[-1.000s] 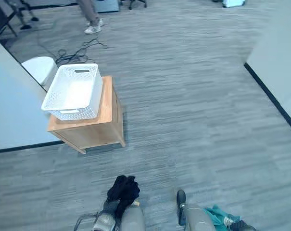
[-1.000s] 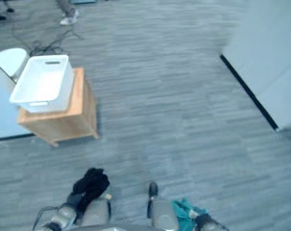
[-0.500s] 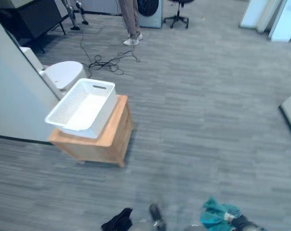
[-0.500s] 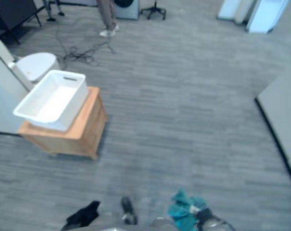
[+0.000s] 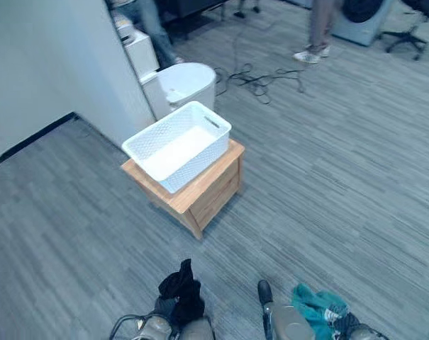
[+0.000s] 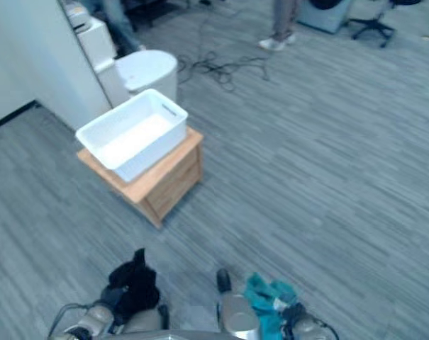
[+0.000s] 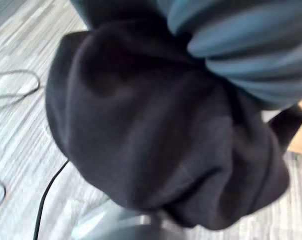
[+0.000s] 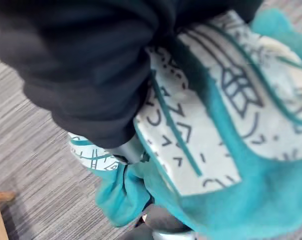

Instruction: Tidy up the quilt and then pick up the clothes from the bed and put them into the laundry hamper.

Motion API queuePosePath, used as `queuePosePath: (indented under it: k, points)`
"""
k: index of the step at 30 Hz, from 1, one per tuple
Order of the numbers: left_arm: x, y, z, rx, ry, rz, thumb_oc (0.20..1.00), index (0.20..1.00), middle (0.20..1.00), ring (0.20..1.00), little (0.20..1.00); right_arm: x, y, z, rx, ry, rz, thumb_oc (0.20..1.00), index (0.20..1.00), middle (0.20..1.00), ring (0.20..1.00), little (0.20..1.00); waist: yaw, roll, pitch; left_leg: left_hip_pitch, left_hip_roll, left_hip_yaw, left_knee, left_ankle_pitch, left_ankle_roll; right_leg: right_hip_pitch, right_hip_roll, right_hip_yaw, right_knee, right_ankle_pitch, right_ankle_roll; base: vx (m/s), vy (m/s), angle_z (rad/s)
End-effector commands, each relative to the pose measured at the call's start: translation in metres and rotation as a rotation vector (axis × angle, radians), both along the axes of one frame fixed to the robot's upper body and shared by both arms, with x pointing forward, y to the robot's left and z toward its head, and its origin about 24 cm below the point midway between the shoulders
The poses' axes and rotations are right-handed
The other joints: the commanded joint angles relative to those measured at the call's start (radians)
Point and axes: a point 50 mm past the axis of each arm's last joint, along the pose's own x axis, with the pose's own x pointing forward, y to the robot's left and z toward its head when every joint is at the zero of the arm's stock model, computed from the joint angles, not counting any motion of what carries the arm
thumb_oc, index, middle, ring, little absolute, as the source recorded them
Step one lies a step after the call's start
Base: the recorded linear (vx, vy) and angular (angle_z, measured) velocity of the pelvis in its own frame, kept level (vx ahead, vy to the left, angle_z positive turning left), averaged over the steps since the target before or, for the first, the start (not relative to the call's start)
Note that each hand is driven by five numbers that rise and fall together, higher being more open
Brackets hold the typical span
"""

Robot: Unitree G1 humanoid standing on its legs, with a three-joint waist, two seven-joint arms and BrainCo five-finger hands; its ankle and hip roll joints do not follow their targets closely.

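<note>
Hamper [image 5: 177, 144] (white, on wooden stand [image 5: 207, 191]), long axis diagonal, L hand [image 5: 173, 309] clutching black garment [image 5: 182, 287], R hand [image 5: 342, 322] clutching teal garment [image 5: 310, 306].

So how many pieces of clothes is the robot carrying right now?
2. A black garment bunched in the left hand, and a teal patterned garment in the right hand. Both are held low, short of the white hamper. More could be bundled inside either.

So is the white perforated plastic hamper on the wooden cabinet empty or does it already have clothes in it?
Empty: the white perforated plastic hamper shows only its bare white floor, upright on the wooden cabinet.
</note>
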Motion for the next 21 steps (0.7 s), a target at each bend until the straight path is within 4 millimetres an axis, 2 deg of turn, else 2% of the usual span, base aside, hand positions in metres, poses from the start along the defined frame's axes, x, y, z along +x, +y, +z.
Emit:
queuePosePath:
  k: [1,2,3,4,5,6,7,8,9,10,11,12,13,14,15,16,17,18,19,20,21]
  points:
    - [-0.002,0.020,0.005,0.076,-0.021,0.012,0.200,0.200,0.200,0.200,0.200,0.021,-0.033,0.018,-0.098,-0.075,-0.023,0.200,0.200,0.200,0.200,0.200,0.005,-0.007,0.035,-0.053,0.025,0.246,0.014,-0.071,0.036,0.168,-0.040,0.005,-0.085,-0.152,0.055,0.38,-0.157,0.99]
    - [-0.003,0.020,0.005,0.076,-0.021,0.012,0.200,0.200,0.200,0.200,0.200,0.021,-0.033,0.018,-0.098,-0.075,-0.023,0.200,0.200,0.200,0.200,0.200,0.005,-0.008,0.036,-0.051,0.024,0.246,0.013,-0.071,0.037,0.170,-0.041,0.004,-0.086,-0.152,0.055,0.40,-0.026,1.13]
    - [-0.010,0.022,0.003,0.074,0.002,0.024,0.200,0.200,0.200,0.200,0.200,0.023,-0.034,0.020,-0.100,-0.083,-0.020,0.200,0.200,0.200,0.200,0.200,0.006,0.002,0.022,-0.050,-0.010,0.275,-0.102,-0.075,0.042,0.188,-0.035,-0.010,-0.095,-0.168,0.063,0.36,0.019,0.59]
    - [-0.021,0.024,0.000,0.072,0.036,0.040,0.200,0.200,0.200,0.200,0.200,0.023,-0.036,0.020,-0.105,-0.082,-0.018,0.200,0.200,0.200,0.200,0.200,0.009,0.015,0.011,-0.045,-0.024,0.320,-0.216,-0.050,0.035,0.213,-0.022,-0.022,-0.093,-0.191,0.066,0.71,0.052,0.33]
    - [-0.038,0.028,-0.005,0.075,0.097,0.064,0.200,0.200,0.200,0.200,0.200,0.026,-0.039,0.023,-0.111,-0.090,-0.020,0.200,0.200,0.200,0.200,0.200,0.004,0.038,-0.015,-0.019,0.002,0.442,-0.366,-0.032,0.019,0.264,-0.006,-0.069,-0.089,-0.249,0.078,0.57,0.062,0.09]
    - [-0.039,0.028,-0.006,0.075,0.100,0.063,0.200,0.200,0.200,0.200,0.200,0.026,-0.039,0.022,-0.112,-0.088,-0.020,0.200,0.200,0.200,0.200,0.200,0.002,0.034,-0.012,-0.001,-0.011,0.443,-0.385,-0.029,0.022,0.272,-0.014,-0.070,-0.087,-0.257,0.083,0.49,0.065,0.38]
    - [-0.048,0.031,-0.007,0.080,0.128,0.080,0.200,0.200,0.200,0.200,0.200,0.027,-0.041,0.024,-0.113,-0.093,-0.028,0.200,0.200,0.200,0.200,0.200,-0.006,0.041,-0.020,0.038,-0.016,0.471,-0.433,-0.035,0.031,0.273,-0.008,-0.081,-0.069,-0.268,0.090,0.32,0.053,0.47]
    - [-0.062,0.032,-0.011,0.078,0.177,0.084,0.200,0.200,0.200,0.200,0.200,0.026,-0.039,0.023,-0.106,-0.088,-0.012,0.200,0.200,0.200,0.200,0.200,-0.009,0.040,-0.035,0.053,-0.030,0.451,-0.427,-0.041,0.050,0.274,-0.004,-0.093,-0.025,-0.276,0.094,0.46,0.045,0.47]
    - [-0.069,0.031,-0.012,0.085,0.201,0.070,0.200,0.200,0.200,0.200,0.200,0.025,-0.037,0.022,-0.104,-0.088,-0.012,0.200,0.200,0.200,0.200,0.200,-0.004,0.031,-0.044,0.053,-0.043,0.429,-0.420,-0.039,0.055,0.280,-0.008,-0.104,0.016,-0.271,0.106,0.57,0.082,0.31]
    - [-0.070,0.028,-0.014,0.082,0.224,0.033,0.200,0.200,0.200,0.200,0.200,0.025,-0.029,0.020,-0.071,-0.103,-0.014,0.200,0.200,0.200,0.200,0.200,-0.021,0.027,-0.051,0.128,-0.078,0.425,-0.474,-0.064,0.086,0.225,-0.015,-0.115,0.227,-0.213,0.158,0.40,0.060,0.31]
    - [-0.070,0.028,-0.014,0.082,0.224,0.033,0.200,0.200,0.200,0.200,0.200,0.025,-0.029,0.020,-0.071,-0.103,-0.014,0.200,0.200,0.200,0.200,0.200,-0.021,0.026,-0.051,0.129,-0.079,0.425,-0.475,-0.064,0.086,0.225,-0.016,-0.114,0.227,-0.213,0.158,0.38,0.006,0.82]
    - [-0.067,0.026,-0.013,0.084,0.223,0.000,0.200,0.200,0.200,0.200,0.200,0.036,-0.020,0.022,-0.049,-0.145,0.012,0.200,0.200,0.200,0.200,0.200,-0.033,0.035,-0.040,0.168,-0.068,0.411,-0.505,-0.052,0.102,0.124,0.003,-0.067,0.421,-0.090,0.187,0.14,-0.045,0.92]
    - [-0.067,0.026,-0.013,0.084,0.223,0.000,0.200,0.200,0.200,0.200,0.200,0.036,-0.020,0.022,-0.049,-0.145,0.012,0.200,0.200,0.200,0.200,0.200,-0.032,0.034,-0.041,0.167,-0.070,0.412,-0.506,-0.052,0.103,0.121,0.002,-0.066,0.425,-0.092,0.187,0.24,-0.051,0.84]
    - [-0.061,0.027,-0.012,0.091,0.209,-0.015,0.200,0.200,0.200,0.200,0.200,0.040,-0.018,0.024,-0.046,-0.168,0.017,0.200,0.200,0.200,0.200,0.200,-0.043,0.043,-0.030,0.204,-0.065,0.392,-0.536,-0.051,0.102,0.054,0.004,-0.048,0.489,-0.090,0.193,0.23,-0.026,0.56]
    - [-0.054,0.026,-0.010,0.093,0.190,-0.033,0.200,0.200,0.200,0.200,0.200,0.044,-0.017,0.025,-0.045,-0.183,0.023,0.200,0.200,0.200,0.200,0.200,-0.051,0.049,-0.023,0.225,-0.058,0.376,-0.549,-0.047,0.096,0.027,-0.006,-0.049,0.472,-0.112,0.181,0.42,-0.125,0.57]
    - [-0.040,0.025,-0.007,0.097,0.151,-0.071,0.200,0.200,0.200,0.200,0.200,0.052,-0.017,0.030,-0.050,-0.221,0.031,0.200,0.200,0.200,0.200,0.200,-0.060,0.050,-0.028,0.237,-0.046,0.356,-0.556,-0.048,0.080,0.012,-0.022,-0.043,0.333,-0.145,0.154,0.33,-0.115,0.68]
    - [-0.040,0.024,-0.007,0.097,0.151,-0.071,0.200,0.200,0.200,0.200,0.200,0.051,-0.017,0.030,-0.050,-0.221,0.030,0.200,0.200,0.200,0.200,0.200,-0.067,0.048,-0.023,0.244,-0.050,0.350,-0.557,-0.049,0.080,0.022,-0.026,-0.049,0.333,-0.150,0.156,0.42,-0.249,0.81]
    - [-0.023,0.020,-0.003,0.099,0.097,-0.119,0.200,0.200,0.200,0.200,0.200,0.059,-0.022,0.039,-0.073,-0.274,0.036,0.200,0.200,0.200,0.200,0.200,-0.095,0.049,-0.029,0.257,-0.052,0.310,-0.565,-0.061,0.062,0.018,-0.027,0.020,0.116,-0.151,0.142,0.23,-0.154,1.08]
    - [-0.023,0.020,-0.003,0.099,0.097,-0.119,0.200,0.200,0.200,0.200,0.200,0.060,-0.022,0.039,-0.073,-0.275,0.036,0.200,0.200,0.200,0.200,0.200,-0.095,0.050,-0.030,0.256,-0.050,0.310,-0.565,-0.059,0.061,0.018,-0.025,0.019,0.110,-0.146,0.141,0.32,-0.223,1.44]
    - [-0.015,0.020,0.000,0.105,0.074,-0.140,0.200,0.200,0.200,0.200,0.200,0.065,-0.027,0.046,-0.094,-0.311,0.040,0.200,0.200,0.200,0.200,0.200,-0.112,0.047,-0.033,0.265,-0.054,0.284,-0.567,-0.072,0.056,0.015,-0.025,0.076,0.021,-0.131,0.146,0.28,-0.272,1.36]
    - [-0.003,0.023,0.006,0.125,0.035,-0.165,0.200,0.200,0.200,0.200,0.200,0.079,-0.038,0.066,-0.139,-0.419,0.050,0.200,0.200,0.200,0.200,0.200,-0.138,0.049,-0.032,0.276,-0.041,0.238,-0.566,-0.086,0.037,-0.025,-0.029,0.197,-0.064,-0.085,0.179,0.28,-0.268,0.89]
